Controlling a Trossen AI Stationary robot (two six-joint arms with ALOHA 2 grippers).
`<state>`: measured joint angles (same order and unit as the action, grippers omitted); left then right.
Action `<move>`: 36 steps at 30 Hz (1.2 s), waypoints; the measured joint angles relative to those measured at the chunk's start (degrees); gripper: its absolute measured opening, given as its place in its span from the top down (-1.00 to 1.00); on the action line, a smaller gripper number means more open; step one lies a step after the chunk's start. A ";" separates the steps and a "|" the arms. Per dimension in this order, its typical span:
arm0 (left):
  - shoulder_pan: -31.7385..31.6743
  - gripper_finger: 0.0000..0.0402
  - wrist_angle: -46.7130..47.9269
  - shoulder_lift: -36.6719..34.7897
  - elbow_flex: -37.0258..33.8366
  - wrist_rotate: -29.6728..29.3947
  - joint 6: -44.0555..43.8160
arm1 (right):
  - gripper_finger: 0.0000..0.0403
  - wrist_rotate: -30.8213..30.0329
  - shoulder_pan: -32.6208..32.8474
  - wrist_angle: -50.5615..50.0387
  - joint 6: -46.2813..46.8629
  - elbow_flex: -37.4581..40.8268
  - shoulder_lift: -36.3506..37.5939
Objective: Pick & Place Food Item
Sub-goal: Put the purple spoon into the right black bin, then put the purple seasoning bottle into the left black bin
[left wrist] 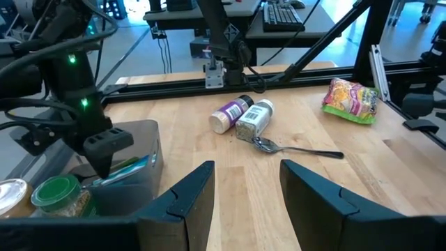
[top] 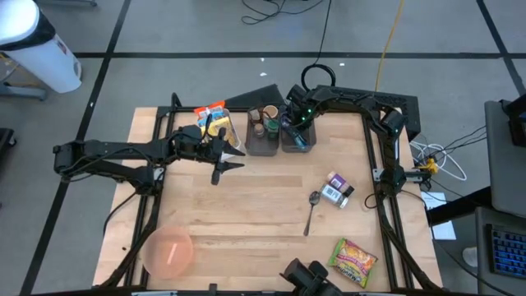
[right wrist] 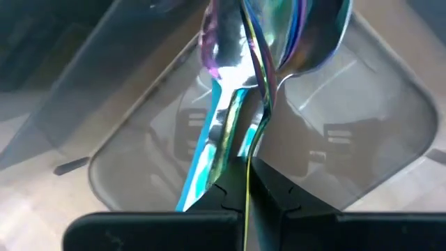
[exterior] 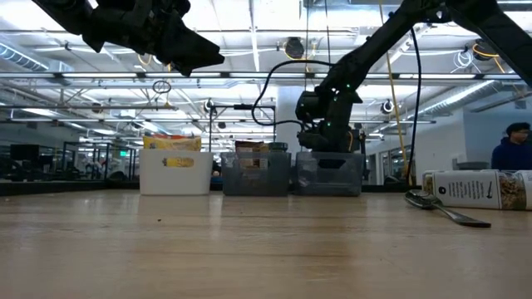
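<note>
Floor (top: 205, 33): grey, smooth, marked with dark tape lines forming a grid around the work area. Black cables (top: 279, 10) and one yellow cable (top: 390, 37) trail across it behind the table. A white cylindrical unit (top: 37, 45) stands at the far left corner. A desk edge with a keyboard (top: 508, 251) sits at the right margin.

Low view: open industrial hall beyond the table. Ceiling (exterior: 249, 50) carries exposed white trusses, pipework and rows of bright strip lights (exterior: 75, 104). Shelving and equipment fill the far distance, too small to identify. One person (exterior: 514, 149) in a dark top is at the far right.
</note>
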<state>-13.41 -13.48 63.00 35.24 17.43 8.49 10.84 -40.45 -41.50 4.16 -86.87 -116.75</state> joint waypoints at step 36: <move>-0.02 0.15 1.69 0.02 0.00 -0.02 -0.05 | 0.20 -1.21 1.01 1.47 -3.45 0.33 6.14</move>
<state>-13.43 -11.79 63.02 35.24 17.41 8.45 9.63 -39.44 -40.03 0.71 -86.54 -110.61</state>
